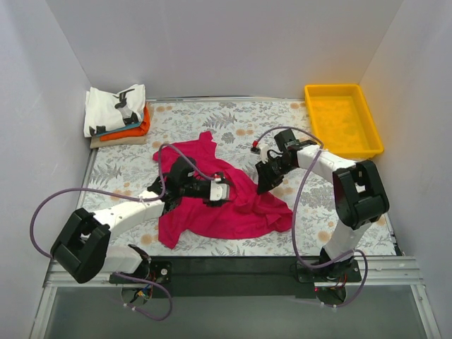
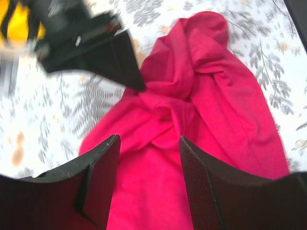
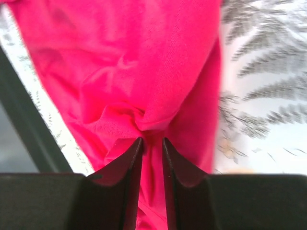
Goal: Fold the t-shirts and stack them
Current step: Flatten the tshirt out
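The magenta t-shirt [image 1: 236, 210] is lying crumpled mid-way across the desk [image 1: 180, 119], its long axis slanting from the far edge toward the near-right corner. The right claw [image 3: 152, 143] is opening just over its bunched cloth; the left claw [image 2: 148, 160] is hovering spread above it.

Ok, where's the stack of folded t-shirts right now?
In the top view, the stack of folded t-shirts sits at the far left corner of the table, beyond the magenta t-shirt and opposite the yellow tray at the far right.
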`<move>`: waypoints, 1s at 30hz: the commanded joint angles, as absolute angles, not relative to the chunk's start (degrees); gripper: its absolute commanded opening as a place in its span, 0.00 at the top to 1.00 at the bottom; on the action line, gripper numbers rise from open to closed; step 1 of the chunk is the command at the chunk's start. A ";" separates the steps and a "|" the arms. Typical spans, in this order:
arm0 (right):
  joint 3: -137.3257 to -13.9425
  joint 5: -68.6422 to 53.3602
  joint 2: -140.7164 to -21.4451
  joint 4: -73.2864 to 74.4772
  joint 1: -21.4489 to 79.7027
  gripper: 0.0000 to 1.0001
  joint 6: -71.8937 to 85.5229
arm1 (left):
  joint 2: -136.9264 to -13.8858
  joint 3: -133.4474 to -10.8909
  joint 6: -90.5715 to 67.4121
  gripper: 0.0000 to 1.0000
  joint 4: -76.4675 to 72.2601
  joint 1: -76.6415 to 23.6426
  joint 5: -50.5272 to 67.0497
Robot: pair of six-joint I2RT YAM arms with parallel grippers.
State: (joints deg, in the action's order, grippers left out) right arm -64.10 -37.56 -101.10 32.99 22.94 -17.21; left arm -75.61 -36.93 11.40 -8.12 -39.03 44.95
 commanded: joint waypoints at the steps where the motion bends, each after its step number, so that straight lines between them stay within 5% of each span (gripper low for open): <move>1: -66.27 -30.17 -92.59 33.22 22.85 0.75 -12.24 | -70.15 -39.99 -3.01 0.51 -4.93 -33.78 42.81; 6: -62.95 -30.49 -80.70 32.35 23.11 0.59 -5.90 | -66.45 -41.40 -21.92 0.50 -1.15 -24.18 42.36; 13: -48.02 -36.21 -72.43 20.33 25.48 0.69 2.11 | -62.58 -40.78 -35.14 0.51 -1.05 -14.51 39.21; 23: -44.47 -30.95 -78.92 13.36 35.59 0.66 2.37 | -61.43 -41.75 -39.20 0.51 -2.29 -5.89 39.29; 30: -45.00 -28.39 -85.07 12.04 37.26 0.53 3.16 | -61.44 -42.45 -39.38 0.51 -3.60 -5.27 39.99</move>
State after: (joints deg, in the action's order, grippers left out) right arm -43.81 -29.91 -83.02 14.39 36.93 2.42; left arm -63.26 -40.29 -38.83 -2.46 -5.80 39.44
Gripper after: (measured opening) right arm 0.468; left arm 0.492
